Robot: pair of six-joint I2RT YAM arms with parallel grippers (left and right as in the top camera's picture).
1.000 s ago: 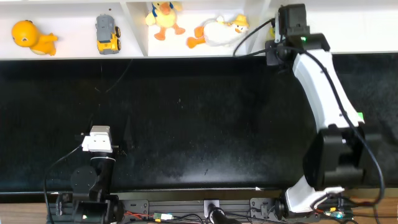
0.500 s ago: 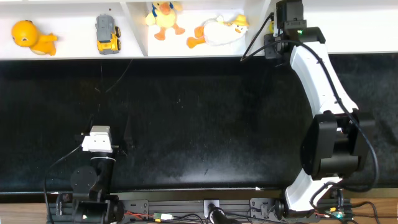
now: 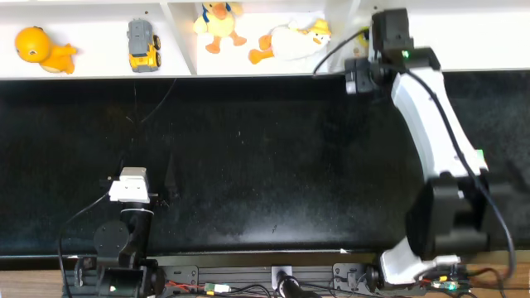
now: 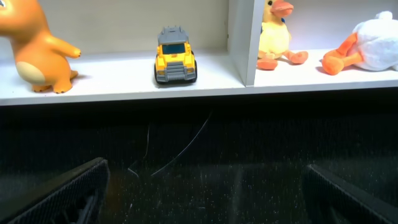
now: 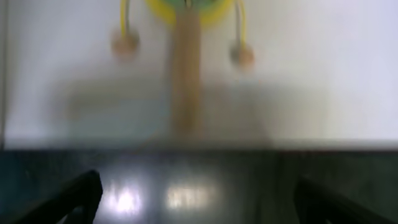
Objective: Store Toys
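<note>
White shelf (image 3: 91, 68) along the far edge of the black table (image 3: 265, 165) holds every toy that I can see. In one compartment stand an orange figure (image 3: 43, 48) and a yellow truck (image 3: 143, 45). In the next one a yellow duck (image 3: 219, 25) sits upright and a white duck (image 3: 290, 41) lies on its side. The right arm (image 3: 431, 124) reaches to the shelf further right. Its wrist view shows a wooden rattle (image 5: 185, 81) lying on the shelf floor, handle toward the camera, with a bead on a string at each side. The right jaws are spread wide and grasp nothing; the rattle is apart from them, deeper in the shelf. The left jaws, low over the table near their arm's base, are also released and empty. I judge the storing to be finished or nearly so: each toy in view is inside the shelf. What is left seems only to draw the right arm back.
</note>
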